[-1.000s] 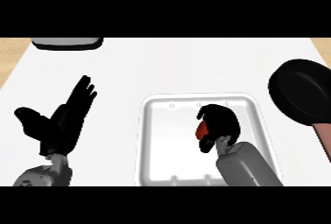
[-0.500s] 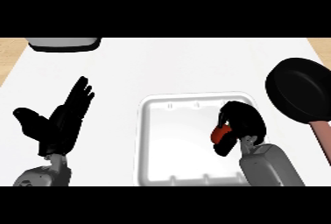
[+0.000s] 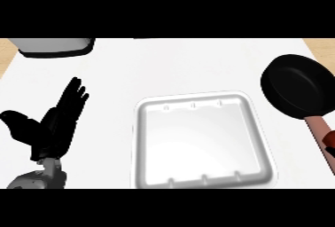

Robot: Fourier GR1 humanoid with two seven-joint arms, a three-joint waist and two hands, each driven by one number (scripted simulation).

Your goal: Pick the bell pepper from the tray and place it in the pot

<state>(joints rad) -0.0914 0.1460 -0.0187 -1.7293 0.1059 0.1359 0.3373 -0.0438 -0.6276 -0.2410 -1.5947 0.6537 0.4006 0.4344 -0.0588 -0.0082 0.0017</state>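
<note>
The tray (image 3: 140,133) holds nothing. The right hand (image 3: 330,150) barely shows at the right edge, so I cannot tell its grasp. The left hand (image 3: 52,128) rests open. Release only above the pot's (image 3: 297,86) middle.

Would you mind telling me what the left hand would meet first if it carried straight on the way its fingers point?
Probably nothing: the left hand points up the bare counter, passing right of the grey object at the far edge, though depth is unclear.

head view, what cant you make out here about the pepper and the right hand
- Bell pepper: only a red sliver shows at the right edge beside the pot handle; the frame cuts off the rest.
- Right hand: just a dark bit at that edge; its grip cannot be told.
- Grey object, top left: cut off by the upper edge.
- Tray shows whole, nothing in it.
</note>
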